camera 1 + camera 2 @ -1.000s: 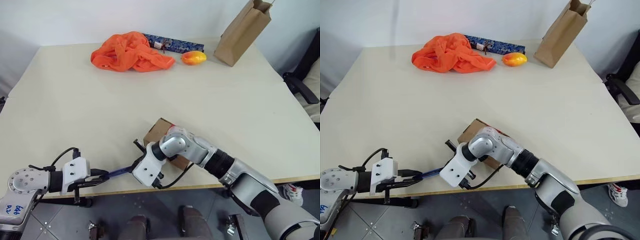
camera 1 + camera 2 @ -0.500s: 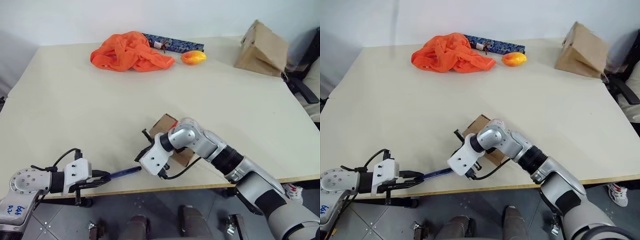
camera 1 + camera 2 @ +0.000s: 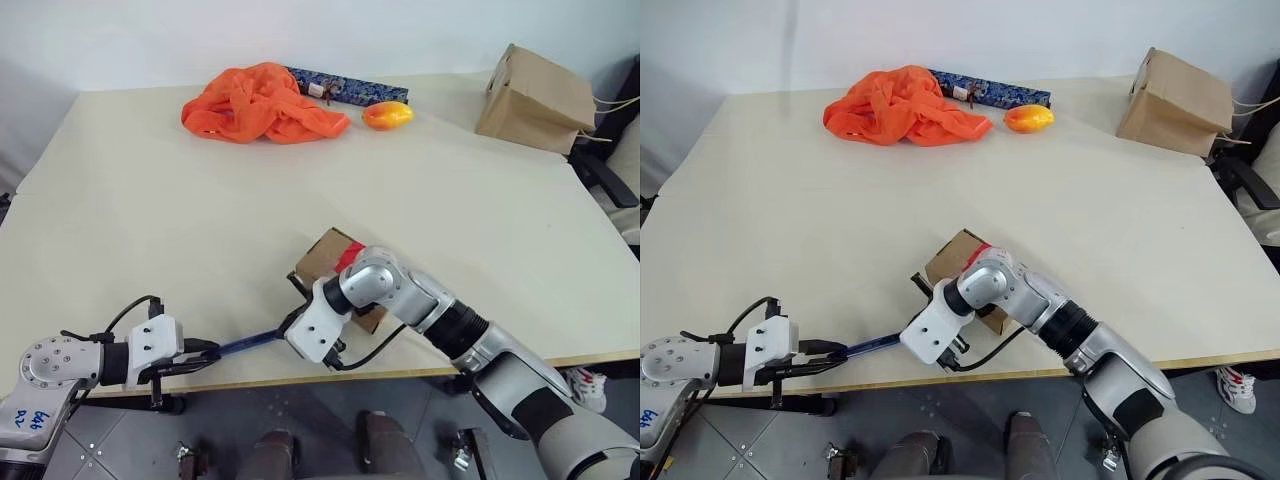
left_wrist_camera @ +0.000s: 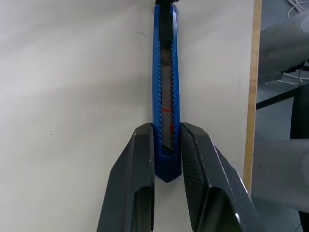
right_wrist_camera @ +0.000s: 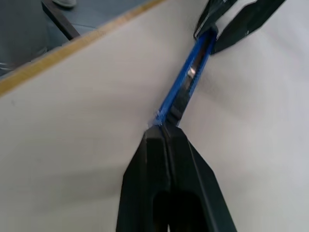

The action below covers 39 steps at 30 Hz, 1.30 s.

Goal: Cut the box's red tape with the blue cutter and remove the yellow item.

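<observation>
No writing shows on the blue cutter [image 4: 165, 92], a slim ridged plastic stick lying near the table's [image 3: 150, 220] front edge, beside the box [image 3: 333, 262]. My left gripper [image 4: 166, 159] is clamped on one end; my right gripper [image 5: 166, 134], fingers together, pinches the other. Glossy red tape [image 3: 348, 258] crosses the matte cardboard box.

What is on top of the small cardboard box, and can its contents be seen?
A patch of red tape shows on the box lid. The right arm lies over the box's near side, covering the rest of the lid. The box looks closed, so nothing inside is visible.
</observation>
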Each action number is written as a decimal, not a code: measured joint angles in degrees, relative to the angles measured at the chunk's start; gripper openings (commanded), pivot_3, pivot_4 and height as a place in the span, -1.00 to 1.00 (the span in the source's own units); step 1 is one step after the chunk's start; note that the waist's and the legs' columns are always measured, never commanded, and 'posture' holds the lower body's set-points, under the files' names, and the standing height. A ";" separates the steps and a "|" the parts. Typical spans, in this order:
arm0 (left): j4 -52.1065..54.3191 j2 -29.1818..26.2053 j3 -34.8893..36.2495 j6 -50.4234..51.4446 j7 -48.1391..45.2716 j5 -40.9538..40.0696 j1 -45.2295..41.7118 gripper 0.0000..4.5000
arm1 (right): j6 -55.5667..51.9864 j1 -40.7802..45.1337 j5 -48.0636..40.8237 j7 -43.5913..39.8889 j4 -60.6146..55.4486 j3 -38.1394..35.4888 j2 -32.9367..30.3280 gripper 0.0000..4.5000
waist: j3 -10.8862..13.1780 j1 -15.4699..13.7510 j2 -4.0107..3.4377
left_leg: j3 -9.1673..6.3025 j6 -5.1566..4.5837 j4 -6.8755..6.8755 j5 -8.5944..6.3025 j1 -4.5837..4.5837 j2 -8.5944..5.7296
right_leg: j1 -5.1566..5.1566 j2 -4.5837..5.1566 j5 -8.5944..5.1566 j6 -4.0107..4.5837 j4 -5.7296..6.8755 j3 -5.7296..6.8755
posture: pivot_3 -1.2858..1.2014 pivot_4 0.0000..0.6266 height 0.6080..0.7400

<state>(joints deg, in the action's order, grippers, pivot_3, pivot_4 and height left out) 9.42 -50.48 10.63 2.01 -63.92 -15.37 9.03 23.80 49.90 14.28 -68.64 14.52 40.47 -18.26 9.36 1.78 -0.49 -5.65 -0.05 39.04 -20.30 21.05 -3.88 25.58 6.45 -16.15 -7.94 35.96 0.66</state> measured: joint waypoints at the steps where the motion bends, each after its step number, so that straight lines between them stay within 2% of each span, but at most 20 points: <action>1: -0.02 0.00 0.00 0.00 0.02 0.00 0.00 -0.81 | 0.19 0.10 0.23 0.44 0.79 -0.12 0.39 -0.99 | 0.00 0.01 0.00 | 0.00 0.00 0.00 0.00 -0.01 0.00 | 0.00 0.00 0.00 0.00 0.00 0.00 | 0.03 -0.52 1.00; 26: -0.08 0.43 -0.53 0.64 0.36 0.07 -0.60 -0.81 | 1.19 1.34 3.07 3.82 10.47 0.41 10.87 -0.99 | 0.00 0.05 -0.02 | 0.00 0.01 0.00 0.00 -0.03 0.00 | -0.01 -0.01 0.00 0.00 0.03 -0.01 | 0.03 -0.52 1.00; 28: -0.07 0.77 -0.53 0.63 0.85 0.06 -0.67 -0.81 | -0.69 1.23 2.24 3.32 10.12 -0.13 11.08 -0.99 | 0.01 0.05 -0.02 | 0.00 0.01 0.00 0.00 -0.03 -0.01 | -0.01 0.00 0.00 0.00 0.03 -0.01 | 0.03 -0.52 1.00; 32: -0.27 2.94 0.23 -0.90 3.11 -0.06 -0.53 -0.81 | -17.32 -0.49 -8.29 -1.31 -1.12 -7.26 8.84 -0.99 | 0.01 -0.11 -0.02 | -0.09 0.00 0.02 0.00 0.05 -0.01 | -0.01 0.03 0.00 0.00 0.01 0.03 | 0.03 -0.52 1.00; 35: -1.55 4.15 2.66 -3.68 5.14 -0.02 -0.36 -0.81 | -31.12 -0.51 -15.35 -3.09 -10.63 -14.05 4.38 -0.73 | 0.01 -0.30 -0.02 | -0.11 0.00 0.02 0.00 0.05 -0.04 | -0.05 0.08 0.00 0.00 -0.03 0.06 | 0.03 -0.52 1.00; 39: -5.73 7.58 5.07 -10.11 10.44 1.36 -3.54 -0.81 | -46.68 0.63 -19.96 -2.11 -14.60 -19.89 -0.13 -0.12 | 0.01 -0.36 -0.02 | -0.10 -0.01 0.04 0.00 0.05 -0.06 | -0.05 0.11 0.00 0.00 -0.07 0.06 | 0.03 -0.52 1.00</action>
<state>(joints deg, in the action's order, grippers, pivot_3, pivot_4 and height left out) 3.68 -42.90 15.70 -8.10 -53.48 -14.01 5.49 -22.88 50.53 -5.68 -70.75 -0.08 20.58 -18.39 9.37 1.42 -0.51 -5.76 -0.06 39.08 -20.30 21.09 -3.94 25.53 6.56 -16.14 -7.94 35.89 0.72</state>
